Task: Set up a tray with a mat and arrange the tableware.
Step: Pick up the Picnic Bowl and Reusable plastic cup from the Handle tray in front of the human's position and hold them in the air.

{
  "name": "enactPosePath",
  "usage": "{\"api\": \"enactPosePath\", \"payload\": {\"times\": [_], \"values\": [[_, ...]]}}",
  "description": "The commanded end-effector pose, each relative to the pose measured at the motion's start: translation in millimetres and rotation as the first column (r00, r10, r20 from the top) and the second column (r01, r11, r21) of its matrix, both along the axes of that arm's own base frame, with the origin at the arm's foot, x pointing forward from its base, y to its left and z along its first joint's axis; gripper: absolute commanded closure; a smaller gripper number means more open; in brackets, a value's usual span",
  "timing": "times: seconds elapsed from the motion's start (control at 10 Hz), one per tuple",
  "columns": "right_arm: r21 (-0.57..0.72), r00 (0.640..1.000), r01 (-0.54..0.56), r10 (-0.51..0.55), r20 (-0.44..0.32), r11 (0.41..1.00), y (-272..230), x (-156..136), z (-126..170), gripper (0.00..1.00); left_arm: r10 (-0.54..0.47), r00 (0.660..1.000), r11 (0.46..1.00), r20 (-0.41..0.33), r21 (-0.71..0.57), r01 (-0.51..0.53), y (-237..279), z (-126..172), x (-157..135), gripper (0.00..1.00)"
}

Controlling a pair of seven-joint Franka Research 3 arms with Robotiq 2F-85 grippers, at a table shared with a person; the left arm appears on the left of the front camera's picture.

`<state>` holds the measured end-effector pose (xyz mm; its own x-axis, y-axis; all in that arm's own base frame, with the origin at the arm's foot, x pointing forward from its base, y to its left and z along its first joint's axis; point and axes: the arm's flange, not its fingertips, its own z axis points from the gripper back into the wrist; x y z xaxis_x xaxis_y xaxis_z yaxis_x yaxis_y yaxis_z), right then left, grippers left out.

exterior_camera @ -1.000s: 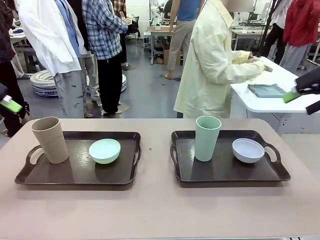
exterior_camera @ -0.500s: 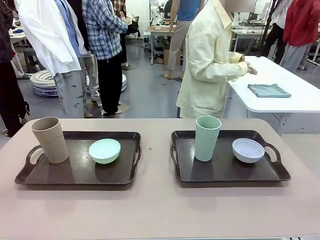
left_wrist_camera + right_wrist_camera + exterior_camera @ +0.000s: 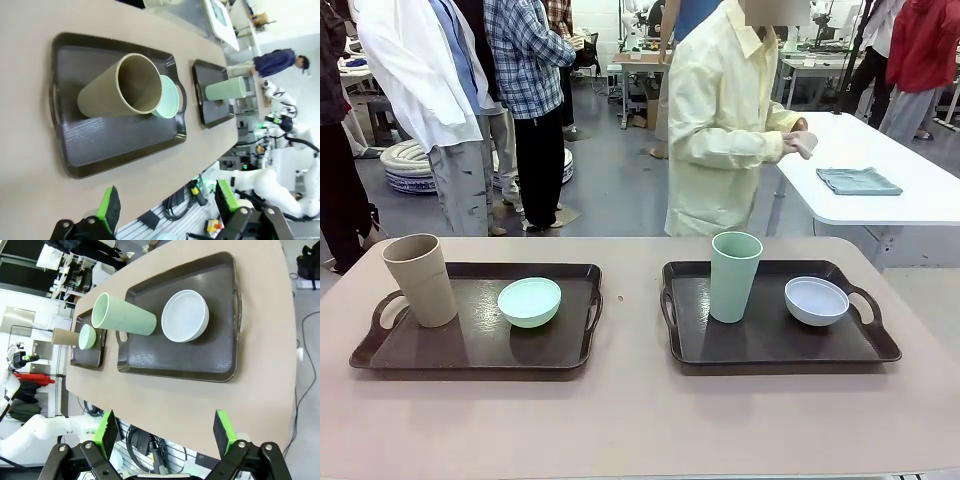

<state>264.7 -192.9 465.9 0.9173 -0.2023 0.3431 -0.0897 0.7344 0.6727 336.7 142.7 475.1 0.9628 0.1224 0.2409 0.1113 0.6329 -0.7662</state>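
The left end effector [image 3: 167, 202] and right end effector [image 3: 165, 432] are both released, holding nothing. On the counter [image 3: 640, 425], the left tray [image 3: 470, 348] carries the tan cup [image 3: 420, 280] and mint bowl [image 3: 530, 301]. The right tray [image 3: 770, 345] carries the pale green cup [image 3: 735, 276] and greyish white bowl [image 3: 817, 300]. A person [image 3: 720, 130] stands beyond.

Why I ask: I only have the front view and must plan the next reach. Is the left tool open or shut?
Observer: The left tool is open, with nothing between its fingers.
Operator: And the right one?
Observer: The right tool is open as well, and holds nothing.
Operator: From across the table I can't see down into the tan cup. Is anything in it?
Observer: The left wrist view looks straight into the tan cup, and it looks empty.
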Motion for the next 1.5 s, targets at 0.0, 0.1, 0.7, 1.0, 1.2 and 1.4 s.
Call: {"api": "enactPosePath", "payload": {"times": [0.0,0.1,0.7,1.0,1.2,1.4], "values": [[-0.003,1.000,-0.008,0.008,0.012,1.000,-0.3,-3.9,4.9,0.00,0.022,1.000,0.999,-0.019,-0.028,-0.022,6.4,-4.1,-1.3,0.00],[-0.003,1.000,-0.008,0.008,0.012,1.000,-0.3,-3.9,4.9,0.00,0.022,1.000,0.999,-0.019,-0.028,-0.022,6.4,-4.1,-1.3,0.00],[-0.003,1.000,-0.008,0.008,0.012,1.000,-0.3,-3.9,4.9,0.00,0.022,1.000,0.999,-0.019,-0.028,-0.022,6.4,-4.1,-1.3,0.00],[-0.003,1.000,-0.008,0.008,0.012,1.000,-0.3,-3.9,4.9,0.00,0.022,1.000,0.999,-0.019,-0.028,-0.022,6.4,-4.1,-1.3,0.00],[-0.003,1.000,-0.008,0.008,0.012,1.000,-0.3,-3.9,4.9,0.00,0.022,1.000,0.999,-0.019,-0.028,-0.022,6.4,-4.1,-1.3,0.00],[-0.003,1.000,-0.008,0.008,0.012,1.000,-0.3,-3.9,4.9,0.00,0.022,1.000,0.999,-0.019,-0.028,-0.022,6.4,-4.1,-1.3,0.00]]}}
